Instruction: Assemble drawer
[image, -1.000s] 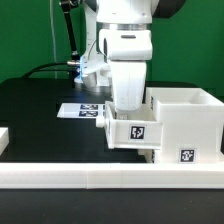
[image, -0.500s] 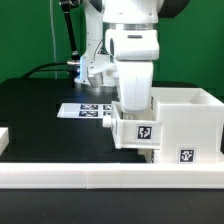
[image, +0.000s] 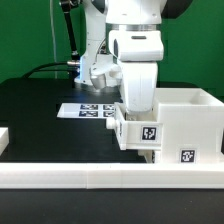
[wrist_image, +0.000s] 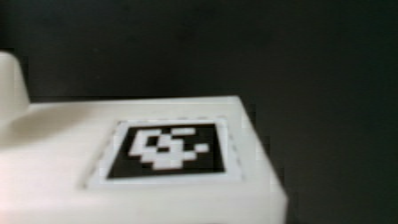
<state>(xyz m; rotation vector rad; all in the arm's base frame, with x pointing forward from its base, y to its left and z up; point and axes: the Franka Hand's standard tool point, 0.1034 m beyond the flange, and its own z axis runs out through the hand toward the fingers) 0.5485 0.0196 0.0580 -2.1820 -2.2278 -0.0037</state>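
Observation:
A small white drawer tray (image: 141, 132) with a square tag on its front sits tilted against the open side of the large white casing (image: 188, 118), which carries a tag low on its front. My gripper (image: 135, 106) reaches down into the tray from above and holds its wall. The fingertips are hidden behind the tray wall. In the wrist view a white tray surface with a black-and-white tag (wrist_image: 169, 150) fills the lower left of the frame over the black table; no fingers show there. The second tray is partly in view below the first.
The marker board (image: 88, 110) lies flat on the black table behind the tray. A long white border rail (image: 90, 179) runs along the front. Another white rail end (image: 4, 139) shows at the exterior view's left edge.
My gripper and the tray have shifted toward the exterior view's right, closer into the casing. The casing has not moved.

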